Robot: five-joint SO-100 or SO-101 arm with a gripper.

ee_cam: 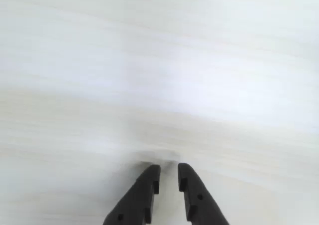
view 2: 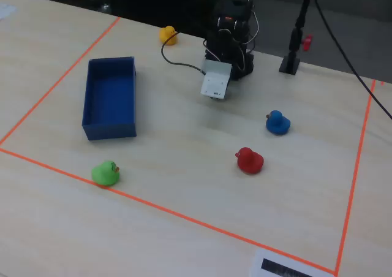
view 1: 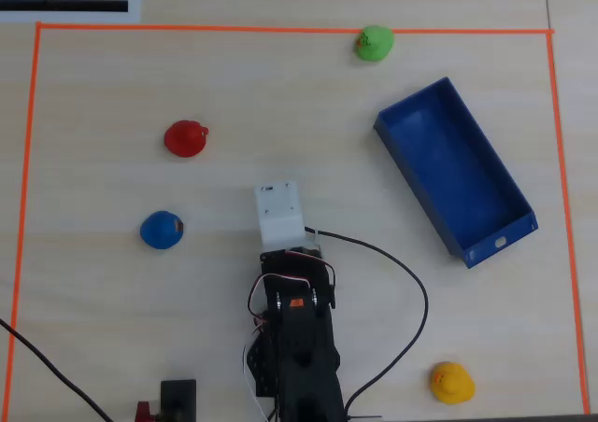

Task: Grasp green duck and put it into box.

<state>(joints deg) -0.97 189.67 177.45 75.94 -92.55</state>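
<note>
The green duck [view 1: 374,43] sits on the orange tape line at the far edge of the overhead view; in the fixed view it [view 2: 105,173] is near the front left. The dark blue box [view 1: 453,165] lies empty to the right of the arm, and it also shows in the fixed view [view 2: 110,93]. My gripper [ee_cam: 169,171] points down at bare table in the wrist view, its black fingers almost together with nothing between them. In the overhead view it is hidden under the white wrist camera mount [view 1: 280,212], far from the duck.
A red duck [view 1: 185,138], a blue duck [view 1: 161,230] and a yellow duck [view 1: 451,382] stand on the pale wood table. Orange tape [view 1: 280,29] frames the work area. A black cable [view 1: 411,282] loops right of the arm.
</note>
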